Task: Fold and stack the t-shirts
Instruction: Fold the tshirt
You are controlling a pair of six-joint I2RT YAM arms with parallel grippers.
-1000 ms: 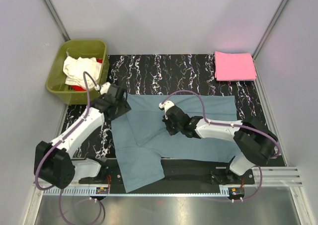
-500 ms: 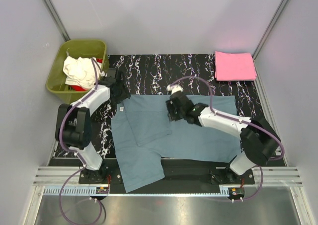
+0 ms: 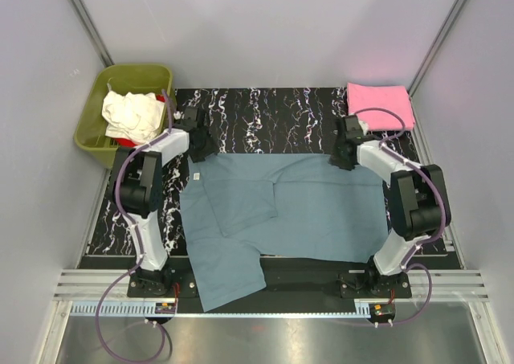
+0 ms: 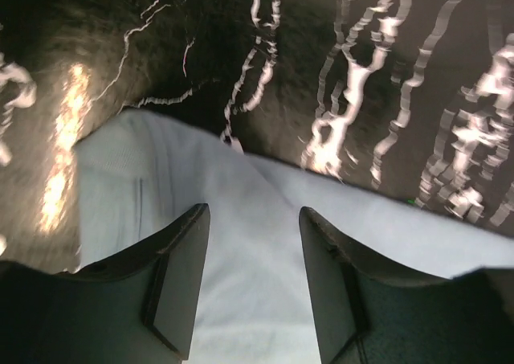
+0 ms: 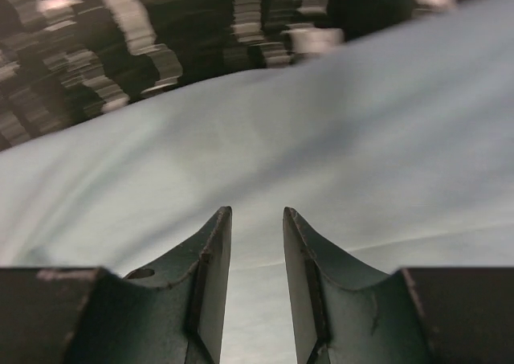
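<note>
mostly hidden red t-shirt in tub

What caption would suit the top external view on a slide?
Left gripper and right gripper at the far edge of a spread dusty blue-grey cloth t-shirt, folded bright pink t-shirt beyond.

Blue-grey t-shirt – soft matt cloth; tabletop glossy blk.
</note>
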